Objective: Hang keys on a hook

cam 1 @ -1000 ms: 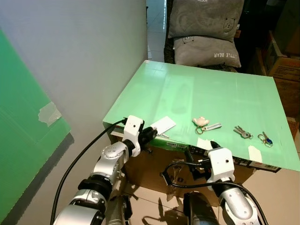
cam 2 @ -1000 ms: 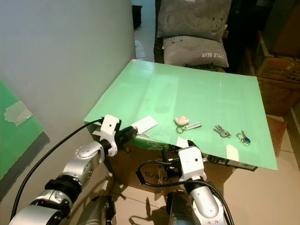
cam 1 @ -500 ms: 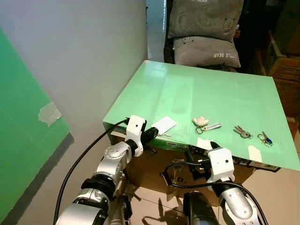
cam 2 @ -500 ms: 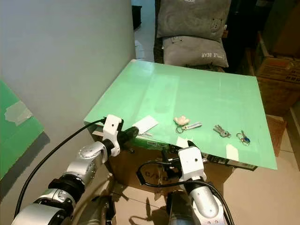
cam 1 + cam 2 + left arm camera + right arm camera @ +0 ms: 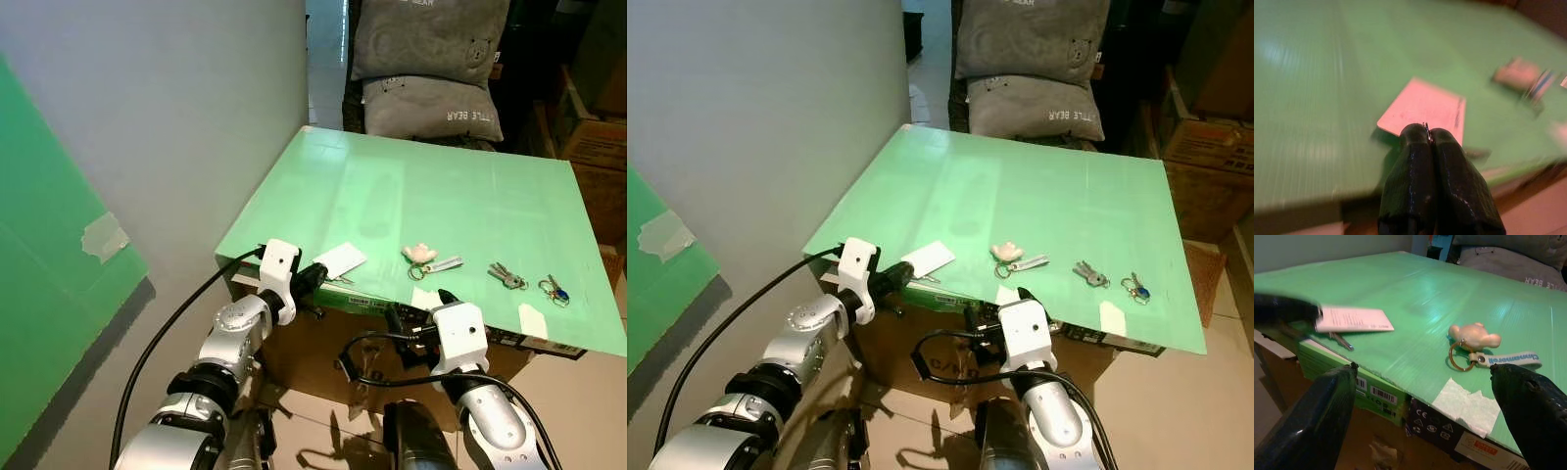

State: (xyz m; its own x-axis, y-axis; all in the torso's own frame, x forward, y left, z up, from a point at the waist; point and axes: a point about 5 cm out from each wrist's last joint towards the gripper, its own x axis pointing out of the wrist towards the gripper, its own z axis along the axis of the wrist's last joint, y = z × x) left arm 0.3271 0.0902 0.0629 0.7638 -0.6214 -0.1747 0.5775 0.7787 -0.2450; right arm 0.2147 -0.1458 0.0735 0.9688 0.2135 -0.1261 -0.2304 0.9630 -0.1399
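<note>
Green table: landmark surface. Left gripper at table's near-left edge, fingers pressed together on a key ring beside a white card. Right gripper below table's front edge, fingers spread wide. Charm keychain, silver keys, blue-tagged keys along table's front.

I drew the left gripper back slightly from the card, and kept the right gripper at about the same height.
</note>
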